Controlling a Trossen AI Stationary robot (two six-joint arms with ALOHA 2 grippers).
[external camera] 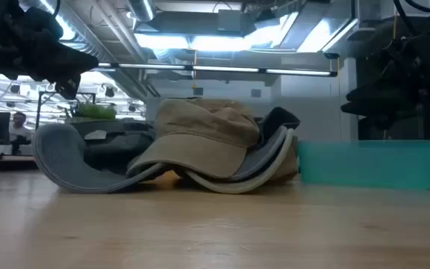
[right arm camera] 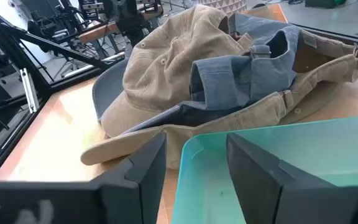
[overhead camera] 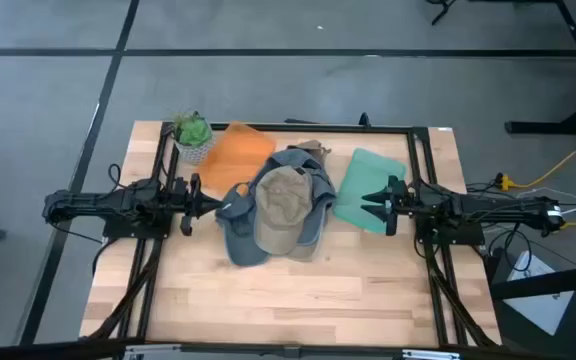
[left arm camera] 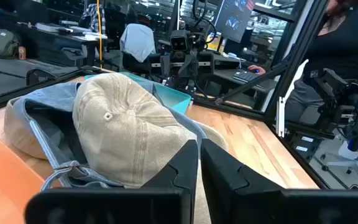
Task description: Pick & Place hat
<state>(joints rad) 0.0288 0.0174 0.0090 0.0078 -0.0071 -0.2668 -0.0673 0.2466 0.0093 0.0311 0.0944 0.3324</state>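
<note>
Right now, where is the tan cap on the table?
In the high view the tan cap lies near the table's middle, on top of a blue-grey hat, between the orange bin on the left and the teal bin on the right.

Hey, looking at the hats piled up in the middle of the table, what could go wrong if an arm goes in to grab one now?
1. The tan cap lies on top of the blue-grey hats; a pinch may lift two tangled together.
2. The right gripper hangs open over the teal bin, so lowering there could catch its rim.
3. The left gripper, nearly shut, would likely push the pile instead of gripping.
</note>
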